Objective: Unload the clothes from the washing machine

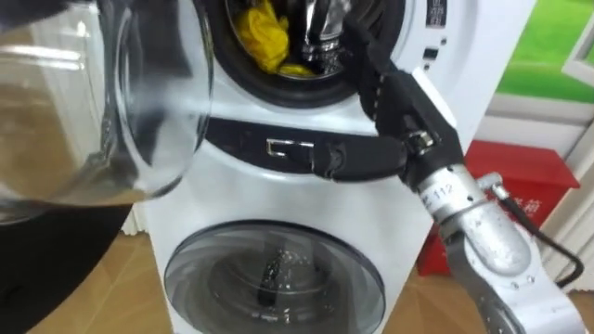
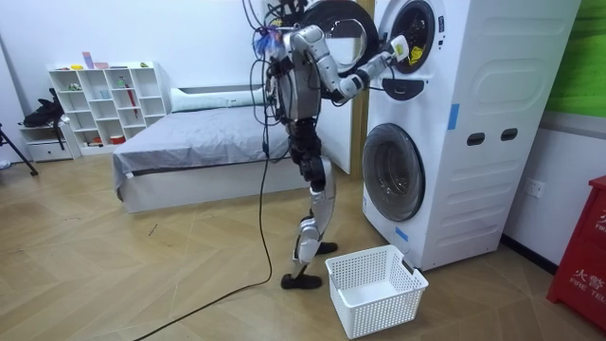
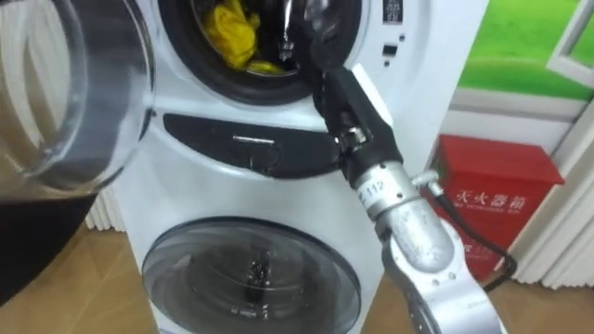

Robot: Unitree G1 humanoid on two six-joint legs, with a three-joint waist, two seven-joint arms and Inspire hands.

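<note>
Where the yellow cloth lies, the right robot hand reaches in.

Your right hand is inside the top drum of the washing machine, just right of a yellow cloth. You can't tell from here if they touch. The glass door is swung open at left. The lower round door is closed. A red cabinet stands at right.
</note>
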